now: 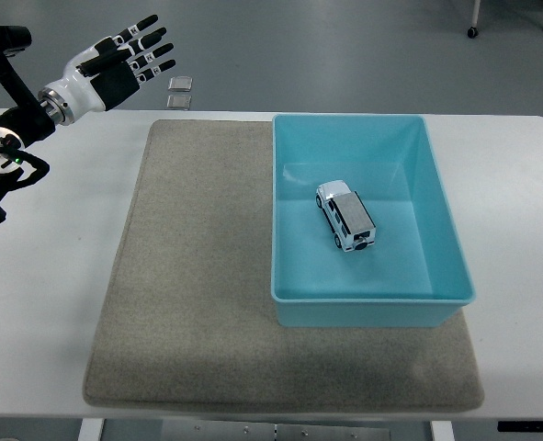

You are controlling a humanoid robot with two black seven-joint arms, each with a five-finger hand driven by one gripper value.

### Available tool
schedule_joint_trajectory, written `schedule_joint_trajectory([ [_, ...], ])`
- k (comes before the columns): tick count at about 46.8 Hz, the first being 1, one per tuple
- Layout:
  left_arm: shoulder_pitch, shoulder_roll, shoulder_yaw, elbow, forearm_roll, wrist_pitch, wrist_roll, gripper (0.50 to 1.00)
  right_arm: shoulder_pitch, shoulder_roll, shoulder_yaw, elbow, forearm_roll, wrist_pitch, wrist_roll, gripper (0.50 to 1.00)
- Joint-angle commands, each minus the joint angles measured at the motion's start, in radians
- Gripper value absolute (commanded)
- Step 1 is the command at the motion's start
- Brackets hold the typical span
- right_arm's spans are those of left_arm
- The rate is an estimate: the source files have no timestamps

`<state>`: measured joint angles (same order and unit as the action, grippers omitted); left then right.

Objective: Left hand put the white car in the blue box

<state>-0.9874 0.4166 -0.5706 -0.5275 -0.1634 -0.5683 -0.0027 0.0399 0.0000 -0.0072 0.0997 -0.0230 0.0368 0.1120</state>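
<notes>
Car (345, 217): on its wheels in the box (441, 230), mid-floor.
Left hand (115, 66): fingers (145, 22) spread, empty, high over bench (50, 266) far-left corner.
Risk: slight; sweeping back low could knock box off mat (197, 303).

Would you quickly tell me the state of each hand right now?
Left hand: open, fingers spread, holding nothing.
Right hand: not in view.
</notes>
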Motion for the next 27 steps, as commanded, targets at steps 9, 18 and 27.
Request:
schedule_joint_trajectory([
  [9,0.012,0.001,-0.002,-0.003,0.002,-0.001,0.001,1.0,-0.005,0.0,-0.002,0.005,-0.002,0.009,0.0,0.936],
  [18,0.012,0.004,-0.003,-0.003,0.002,-0.001,0.001,1.0,-0.009,0.0,-0.002,0.003,0.0,0.008,-0.001,0.936],
  [27,0.012,0.005,-0.003,-0.002,0.002,-0.004,0.001,1.0,-0.011,0.0,-0.004,0.005,0.0,0.009,-0.002,0.936],
])
